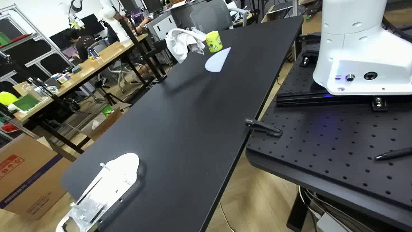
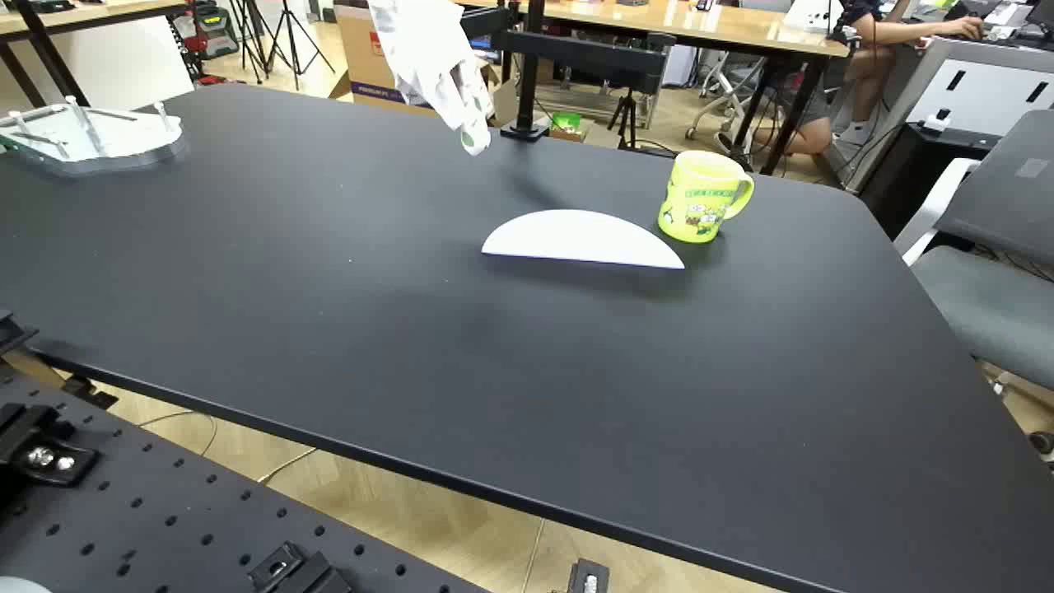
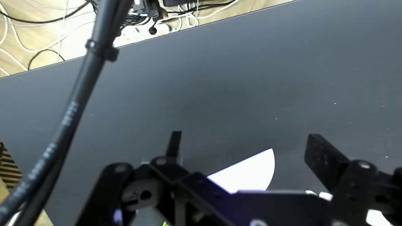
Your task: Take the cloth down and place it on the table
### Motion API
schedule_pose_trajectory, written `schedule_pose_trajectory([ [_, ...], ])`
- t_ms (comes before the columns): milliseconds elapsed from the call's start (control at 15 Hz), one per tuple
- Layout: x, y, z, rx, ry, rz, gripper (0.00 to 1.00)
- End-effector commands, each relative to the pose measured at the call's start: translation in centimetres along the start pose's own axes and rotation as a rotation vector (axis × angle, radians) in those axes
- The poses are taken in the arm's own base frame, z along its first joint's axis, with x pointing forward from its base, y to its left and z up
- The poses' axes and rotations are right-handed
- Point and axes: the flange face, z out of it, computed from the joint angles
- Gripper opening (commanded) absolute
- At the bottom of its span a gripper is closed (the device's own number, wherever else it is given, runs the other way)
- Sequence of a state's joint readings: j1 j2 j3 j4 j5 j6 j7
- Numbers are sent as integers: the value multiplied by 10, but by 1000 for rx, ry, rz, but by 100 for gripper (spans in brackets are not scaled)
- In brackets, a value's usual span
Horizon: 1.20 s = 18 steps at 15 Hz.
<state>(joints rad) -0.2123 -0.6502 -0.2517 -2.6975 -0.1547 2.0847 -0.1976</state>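
Taking the cloth (image 1: 185, 45) down cleanly probably called for shifting right, pinching high and lifting before lowering; in the wrist view the gripper (image 3: 245, 142) faced down over the table (image 3: 220, 88), spread wide, seemingly empty; a white half-disc (image 3: 246, 174) showed below, between its fingers (image 3: 174, 145); past the right-hand finger (image 3: 325, 157), pale patches were likely the cloth, hung by a black stand (image 2: 529, 70).

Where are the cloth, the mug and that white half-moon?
Cloth (image 2: 431, 59), in an exterior view: on its folds.
Mug (image 2: 698, 202), in an exterior view: on its printed side.
White half-moon (image 2: 580, 236), in an exterior view: on its face.
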Motion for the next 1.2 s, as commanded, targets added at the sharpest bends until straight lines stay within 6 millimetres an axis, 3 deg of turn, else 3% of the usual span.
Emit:
schedule_pose_trajectory([
  [0, 0, 0, 0, 0, -1, 0, 100],
  [733, 0, 0, 0, 0, -1, 0, 100],
  [867, 9, -9, -1, -13, 34, 5, 100],
  [1133, 40, -50, 6, -4, 122, -60, 100],
])
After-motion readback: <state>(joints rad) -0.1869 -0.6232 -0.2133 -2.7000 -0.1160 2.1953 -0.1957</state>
